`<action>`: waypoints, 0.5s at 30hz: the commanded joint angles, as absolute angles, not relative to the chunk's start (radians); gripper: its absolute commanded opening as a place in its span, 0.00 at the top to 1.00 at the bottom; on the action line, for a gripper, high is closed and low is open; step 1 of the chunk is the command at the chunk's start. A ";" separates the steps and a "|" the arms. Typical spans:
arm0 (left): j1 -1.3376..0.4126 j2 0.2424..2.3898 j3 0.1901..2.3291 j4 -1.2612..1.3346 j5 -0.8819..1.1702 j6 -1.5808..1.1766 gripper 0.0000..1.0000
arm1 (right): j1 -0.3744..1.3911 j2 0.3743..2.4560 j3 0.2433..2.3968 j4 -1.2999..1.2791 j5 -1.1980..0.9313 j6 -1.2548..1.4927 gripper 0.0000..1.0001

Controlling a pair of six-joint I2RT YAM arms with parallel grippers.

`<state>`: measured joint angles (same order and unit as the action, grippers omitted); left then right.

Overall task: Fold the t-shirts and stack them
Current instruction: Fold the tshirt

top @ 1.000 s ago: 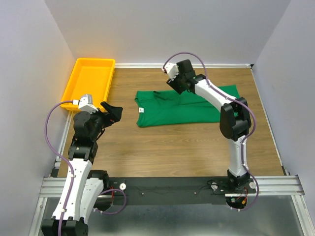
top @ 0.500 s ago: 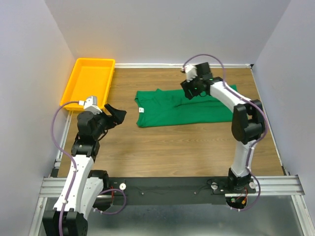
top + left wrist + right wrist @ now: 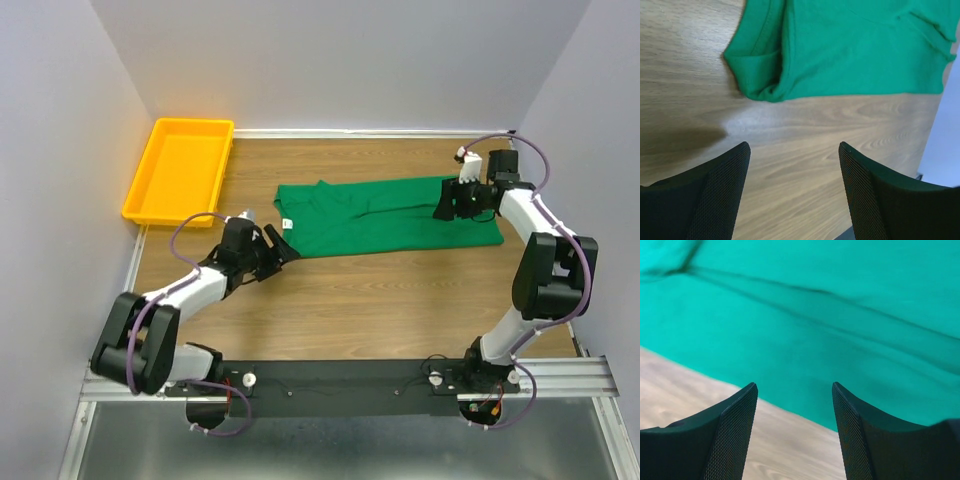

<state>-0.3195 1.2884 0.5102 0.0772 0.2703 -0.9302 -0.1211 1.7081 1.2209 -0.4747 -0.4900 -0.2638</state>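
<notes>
With the green t-shirt (image 3: 385,215) spread across the middle of the table (image 3: 350,310), left gripper (image 3: 279,249) gaping and empty just off its near left corner, right gripper (image 3: 446,204) parted and empty over its right end, could pinch one layer only and drag the cloth askew.

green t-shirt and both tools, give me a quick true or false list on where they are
The green t-shirt lies on the wooden table. True.
The t-shirt sits inside the yellow tray. False: it lies to the tray's right, apart from it.
The left tool grips the shirt's corner. False: it is open, just short of that corner, holding nothing.
The right tool is open above the shirt's right end. True.
</notes>
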 commanded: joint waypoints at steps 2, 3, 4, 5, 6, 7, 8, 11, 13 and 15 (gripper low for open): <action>-0.360 1.425 0.557 0.186 0.106 -1.135 0.24 | -0.104 1.663 1.175 -0.506 -0.644 -0.255 0.32; -0.359 1.448 0.574 0.187 0.092 -1.146 0.27 | -0.104 1.664 1.172 -0.506 -0.647 -0.250 0.32; -0.359 1.494 0.613 0.178 0.084 -1.146 0.32 | -0.104 1.661 1.166 -0.508 -0.652 -0.252 0.32; -0.360 1.512 0.635 0.151 0.080 -1.138 0.34 | -0.104 1.661 1.164 -0.506 -0.653 -0.249 0.31; -0.360 1.529 0.656 0.131 0.057 -1.135 0.34 | -0.104 1.654 1.161 -0.505 -0.655 -0.252 0.31; -0.362 1.545 0.684 0.091 0.043 -1.123 0.44 | -0.104 1.651 1.158 -0.505 -0.655 -0.253 0.31; -0.361 1.548 0.693 0.068 0.008 -1.124 0.52 | -0.104 1.644 1.155 -0.506 -0.653 -0.256 0.32; -0.354 1.529 0.701 0.014 -0.078 -1.111 0.60 | -0.104 1.623 1.151 -0.506 -0.652 -0.262 0.31; -0.328 1.532 0.698 0.002 -0.097 -1.092 0.63 | -0.104 1.609 1.146 -0.506 -0.658 -0.264 0.32; -0.298 1.539 0.693 0.003 -0.078 -1.062 0.82 | -0.104 1.605 1.143 -0.506 -0.661 -0.267 0.32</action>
<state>-0.3382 1.5379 0.6949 0.0570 0.0143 -1.0981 -0.1020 1.6440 1.1610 -0.4946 -0.6235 -0.2623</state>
